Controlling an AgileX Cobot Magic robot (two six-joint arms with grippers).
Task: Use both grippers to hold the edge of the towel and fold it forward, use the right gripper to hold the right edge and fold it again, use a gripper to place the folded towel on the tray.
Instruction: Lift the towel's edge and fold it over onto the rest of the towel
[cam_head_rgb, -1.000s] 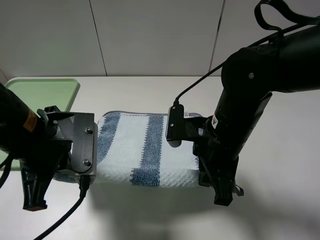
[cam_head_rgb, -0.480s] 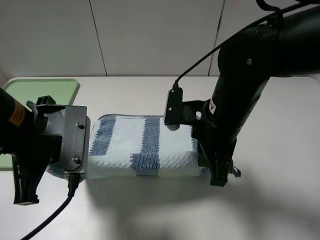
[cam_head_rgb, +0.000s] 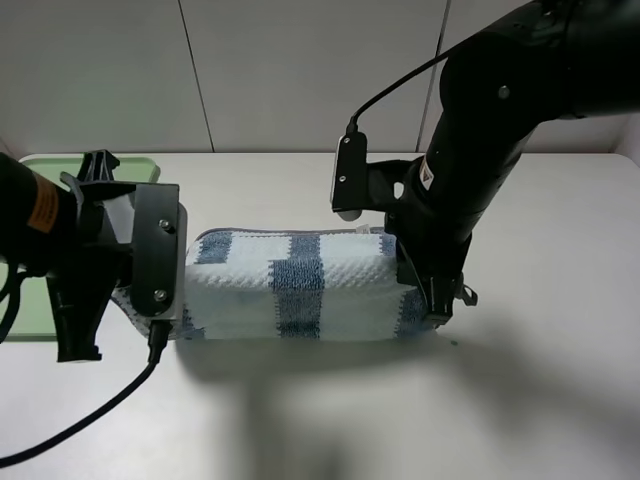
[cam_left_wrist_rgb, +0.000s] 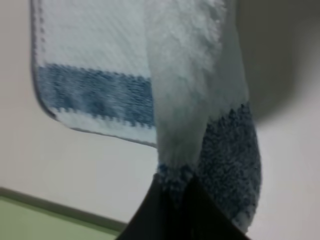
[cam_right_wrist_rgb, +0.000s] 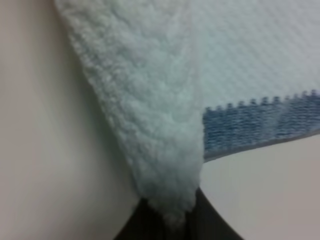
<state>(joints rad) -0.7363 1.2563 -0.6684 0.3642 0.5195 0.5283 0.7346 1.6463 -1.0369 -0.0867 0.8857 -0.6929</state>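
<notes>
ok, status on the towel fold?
Left gripper and right gripper shut on towel edge. Held edge raised, cloth doubled over itself, first fold under way. Tray at far left; nothing seen in the way.

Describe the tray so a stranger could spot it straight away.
Start at the pale tabletop and go to its left edge. The tray lies flat there, left of the striped towel, partly hidden by a black arm. It alone is pale green, with a low rim.
</notes>
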